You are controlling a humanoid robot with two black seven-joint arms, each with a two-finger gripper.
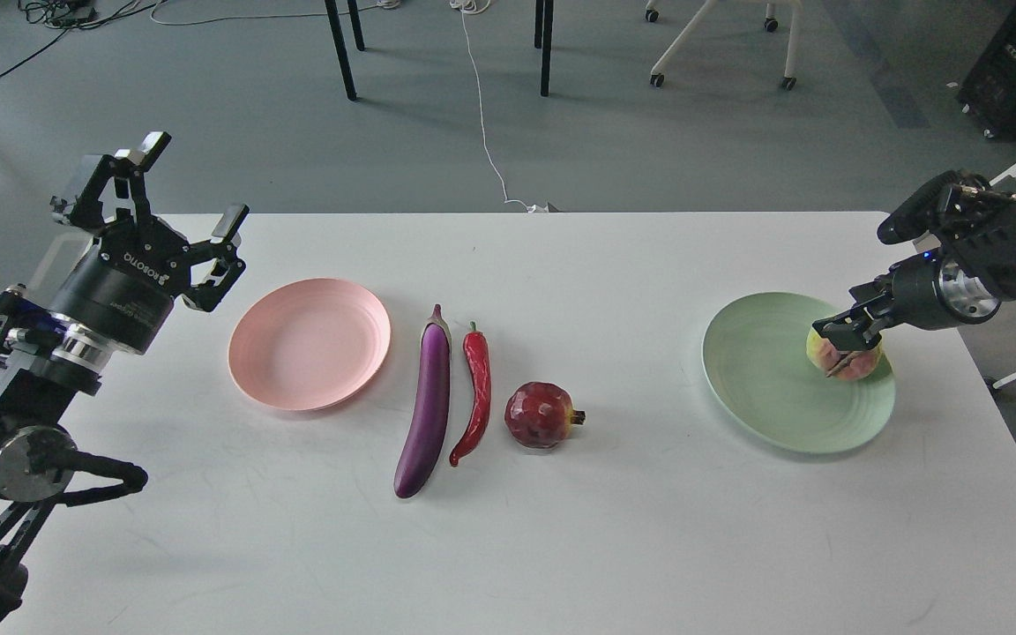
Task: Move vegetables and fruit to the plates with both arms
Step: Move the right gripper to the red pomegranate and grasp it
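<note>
My right gripper [845, 342] is open at the yellow-green fruit with pink blush [852, 362], low over the right part of the mint green plate [773, 388]. I cannot tell if the fruit touches the plate. My left gripper [186, 190] is open and empty, raised above the table's far left, left of the pale pink plate [310, 342]. The purple eggplant [427, 401], the red chili pepper [475, 392] and the dark red pomegranate [541, 414] lie side by side on the white table between the plates.
The white table's [561, 547] right edge runs close to the green plate. Table legs, a white cable and a wheeled chair base stand on the grey floor behind.
</note>
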